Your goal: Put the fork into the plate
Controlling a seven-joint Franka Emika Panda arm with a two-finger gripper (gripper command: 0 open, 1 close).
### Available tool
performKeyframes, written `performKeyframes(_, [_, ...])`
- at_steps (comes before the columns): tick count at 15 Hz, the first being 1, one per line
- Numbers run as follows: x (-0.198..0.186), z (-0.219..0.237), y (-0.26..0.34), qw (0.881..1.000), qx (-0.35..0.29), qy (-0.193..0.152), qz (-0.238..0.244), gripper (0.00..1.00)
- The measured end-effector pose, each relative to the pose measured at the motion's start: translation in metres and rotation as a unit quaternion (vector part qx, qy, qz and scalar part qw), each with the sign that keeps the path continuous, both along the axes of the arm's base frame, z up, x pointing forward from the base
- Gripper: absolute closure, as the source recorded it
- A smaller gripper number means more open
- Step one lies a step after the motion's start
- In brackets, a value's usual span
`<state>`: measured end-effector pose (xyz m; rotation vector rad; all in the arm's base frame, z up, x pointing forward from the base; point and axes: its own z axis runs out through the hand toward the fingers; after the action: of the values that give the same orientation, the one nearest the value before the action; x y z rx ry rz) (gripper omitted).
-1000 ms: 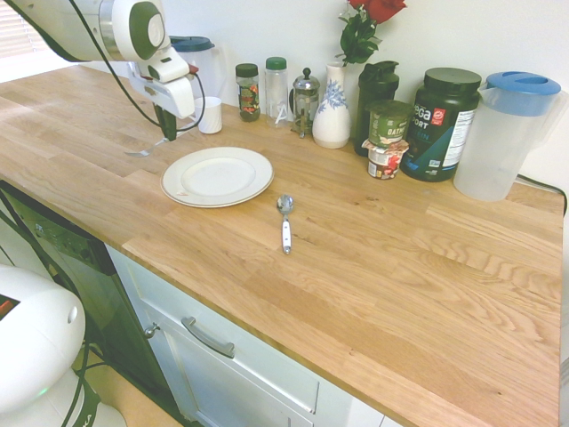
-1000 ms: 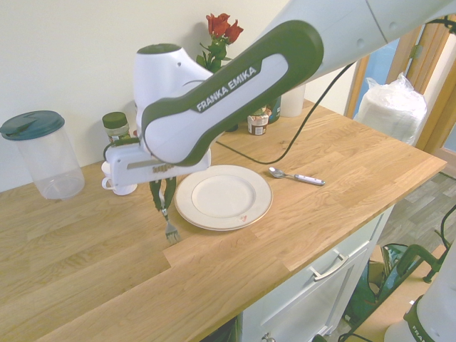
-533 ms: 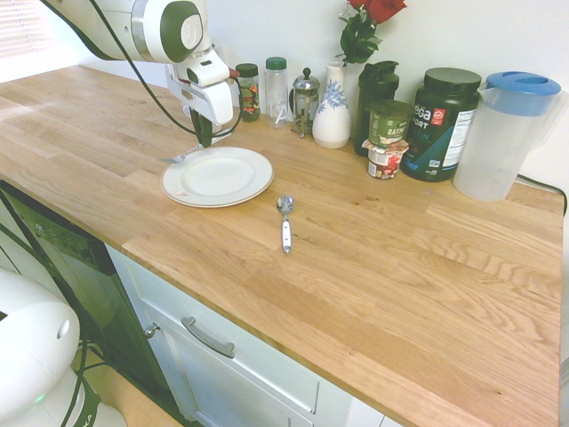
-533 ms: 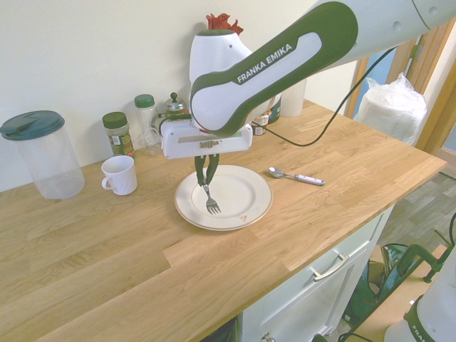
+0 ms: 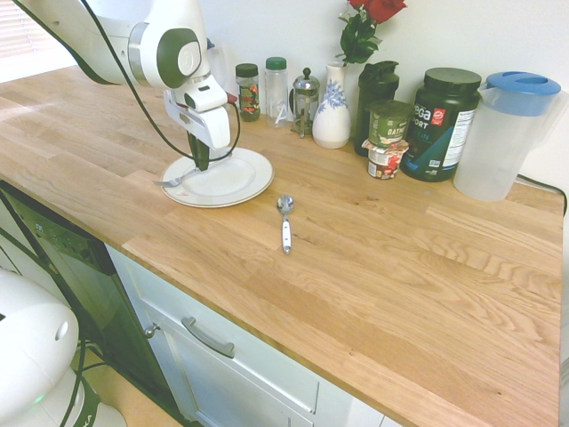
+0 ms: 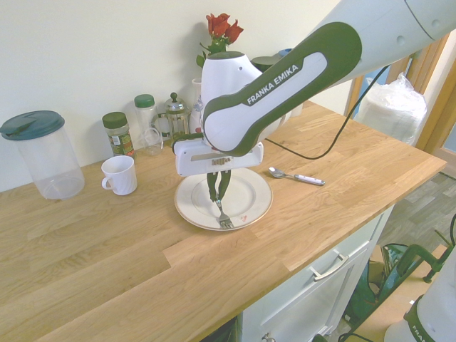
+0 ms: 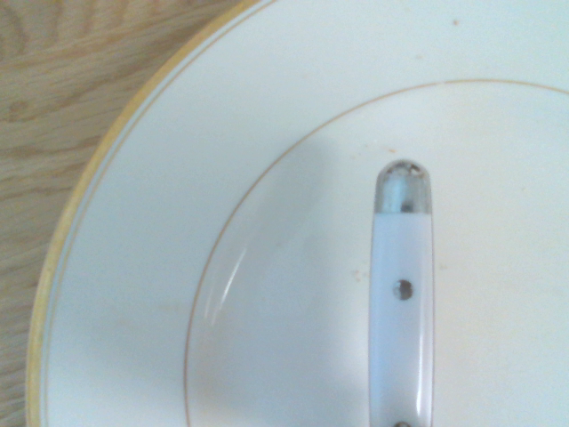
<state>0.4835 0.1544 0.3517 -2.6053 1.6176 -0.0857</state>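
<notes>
Countertop [image 5: 373, 240]: claw [image 6: 218, 201] lowered fork [image 6: 223, 216] over plate [image 6: 253, 210].

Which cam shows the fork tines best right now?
Second exterior view: the fork tines show clearly over the plate rim below the gripper. First exterior shows them as a thin sliver. Wrist shows only its white handle.
</notes>
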Motion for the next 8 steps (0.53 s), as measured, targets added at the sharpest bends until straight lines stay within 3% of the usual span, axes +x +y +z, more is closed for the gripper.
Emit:
performKeyframes(1, [0.001, -0.003, -0.002, 1.0, 0.0, 0.002, -0.002, 1.0])
performKeyframes(2, [0.001, -0.006, -0.004, 1.0, -0.001, 0.005, -0.004, 0.0])
performKeyframes(8, [0.005, -0.009, -0.013, 1.0, 0.0, 0.005, -0.012, 0.0])
